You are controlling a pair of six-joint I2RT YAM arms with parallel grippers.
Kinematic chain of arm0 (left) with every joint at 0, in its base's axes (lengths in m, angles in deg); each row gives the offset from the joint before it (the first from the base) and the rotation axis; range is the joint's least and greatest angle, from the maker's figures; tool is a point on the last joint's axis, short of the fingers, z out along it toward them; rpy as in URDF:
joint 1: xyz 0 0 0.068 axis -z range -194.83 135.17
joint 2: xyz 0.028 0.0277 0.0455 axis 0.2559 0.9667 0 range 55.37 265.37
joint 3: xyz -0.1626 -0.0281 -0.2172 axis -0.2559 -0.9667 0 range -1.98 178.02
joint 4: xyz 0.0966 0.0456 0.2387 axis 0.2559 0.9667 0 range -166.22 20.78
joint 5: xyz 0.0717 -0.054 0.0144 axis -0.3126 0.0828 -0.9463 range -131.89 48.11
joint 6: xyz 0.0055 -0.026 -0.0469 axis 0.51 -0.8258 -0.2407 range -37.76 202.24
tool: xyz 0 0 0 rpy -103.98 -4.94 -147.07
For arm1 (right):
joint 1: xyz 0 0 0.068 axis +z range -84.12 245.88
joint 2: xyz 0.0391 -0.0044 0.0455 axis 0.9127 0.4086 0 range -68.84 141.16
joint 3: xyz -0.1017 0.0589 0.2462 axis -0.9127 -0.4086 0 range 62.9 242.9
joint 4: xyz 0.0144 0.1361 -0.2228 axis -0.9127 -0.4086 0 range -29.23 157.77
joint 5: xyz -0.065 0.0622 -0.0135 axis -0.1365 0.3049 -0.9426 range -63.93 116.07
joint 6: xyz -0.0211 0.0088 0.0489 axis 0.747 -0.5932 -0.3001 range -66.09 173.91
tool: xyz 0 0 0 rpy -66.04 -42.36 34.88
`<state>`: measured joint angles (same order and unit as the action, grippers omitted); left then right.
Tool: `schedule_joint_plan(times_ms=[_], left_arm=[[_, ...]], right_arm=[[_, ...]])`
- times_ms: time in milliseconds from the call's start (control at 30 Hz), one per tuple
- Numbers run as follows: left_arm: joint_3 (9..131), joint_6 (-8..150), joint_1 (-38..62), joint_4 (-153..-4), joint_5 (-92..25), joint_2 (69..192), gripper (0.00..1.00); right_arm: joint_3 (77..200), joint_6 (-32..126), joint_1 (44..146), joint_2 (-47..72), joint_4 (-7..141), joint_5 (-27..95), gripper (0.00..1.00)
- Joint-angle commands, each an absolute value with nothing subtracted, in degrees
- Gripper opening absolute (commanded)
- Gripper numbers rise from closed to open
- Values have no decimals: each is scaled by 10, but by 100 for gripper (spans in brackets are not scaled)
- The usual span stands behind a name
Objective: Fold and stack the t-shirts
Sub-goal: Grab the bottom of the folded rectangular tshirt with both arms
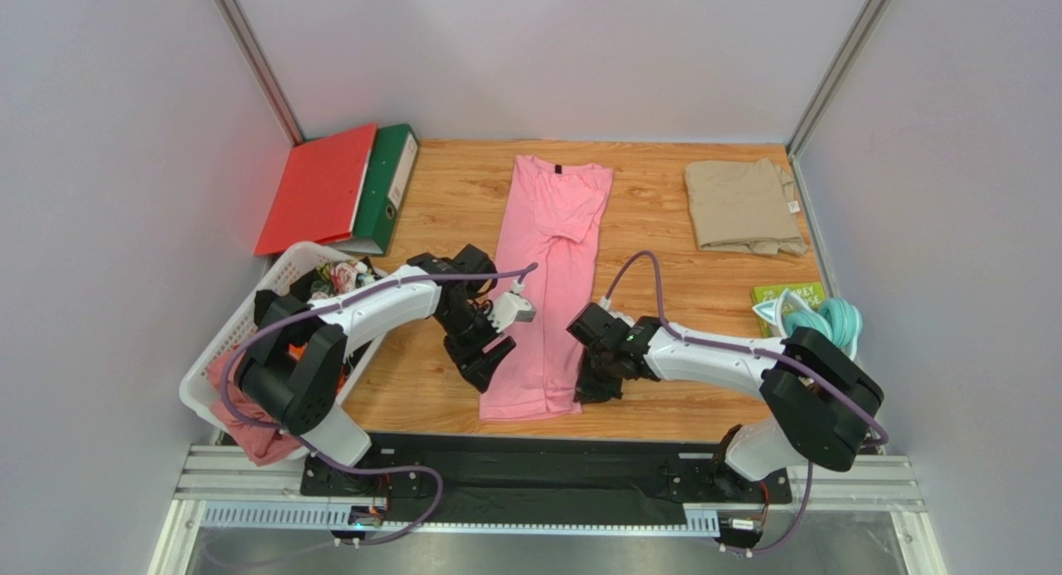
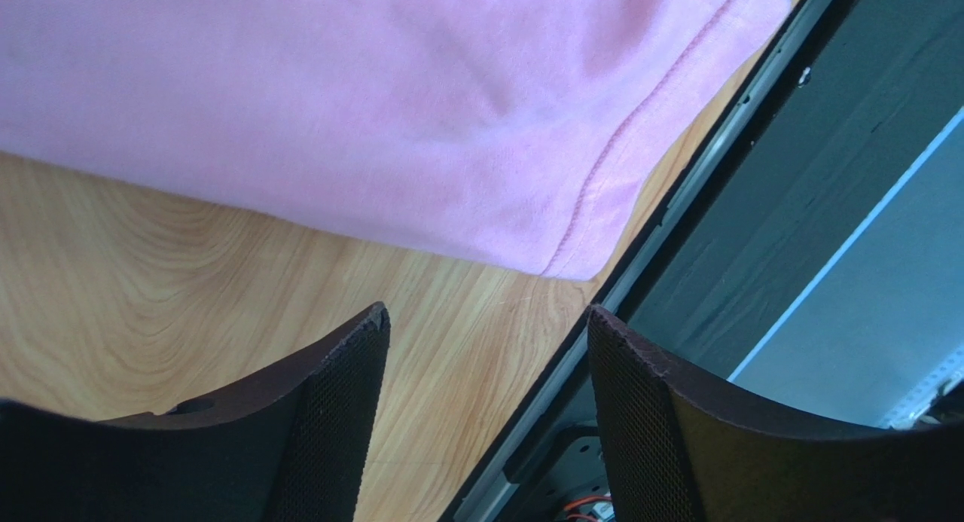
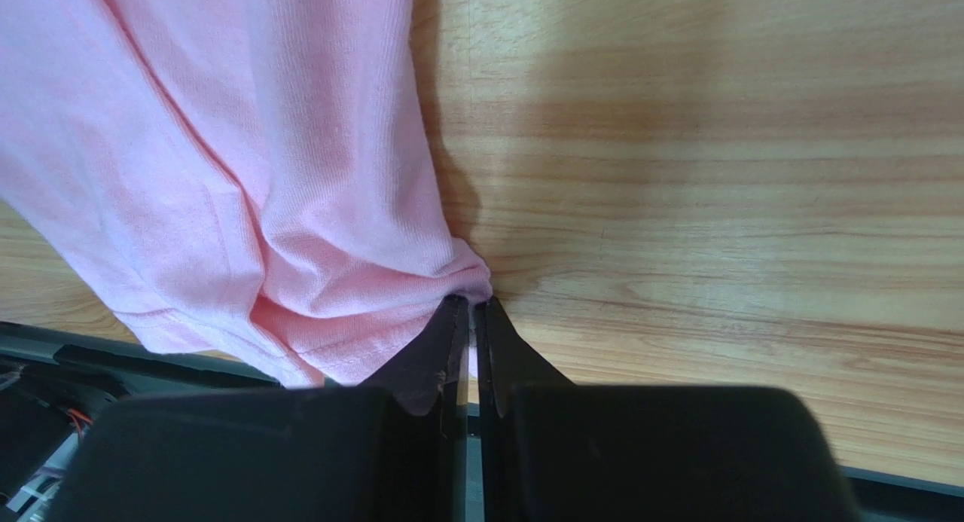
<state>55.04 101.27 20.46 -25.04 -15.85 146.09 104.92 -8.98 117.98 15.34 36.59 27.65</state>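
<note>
- Wooden table top, light grain, closed in by pale walls on three sides.
- Red ring binder lying flat at the far-left corner.
- Green lever-arch file just beside the red one, touching its right edge, with a white label on the spine.
- White plastic laundry basket at the table's left edge, tilted; patterned fabric at its far end, dull red cloth spilling over its near end.
- Small green packet near the right edge.
- Mint-green rounded object touching the packet, partly hidden.
- Black mounting plate along the near edge.
</note>
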Motion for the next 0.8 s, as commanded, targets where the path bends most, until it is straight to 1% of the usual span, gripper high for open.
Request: schedule_joint_plan(times_ms=[0, 167, 367, 433, 567, 633, 767], left_arm=[[566, 1003, 223, -249, -139, 1472, 72], [577, 975, 261, -252, -154, 1509, 67], [587, 929, 263, -260, -142, 1543, 66], [585, 910, 259, -268, -143, 1540, 64], [561, 887, 243, -297, -148, 1500, 64], [559, 883, 243, -299, -143, 1499, 65], [552, 866, 238, -308, -163, 1481, 62]], right_arm=[[1054, -67, 1176, 164, 365, 274, 4], [1061, -62, 1176, 175, 366, 278, 3], [1066, -59, 1176, 166, 358, 277, 3], [1066, -55, 1174, 164, 354, 278, 4], [1059, -50, 1170, 160, 353, 280, 4], [1057, -48, 1168, 160, 353, 282, 4], [1055, -45, 1163, 157, 348, 284, 4]])
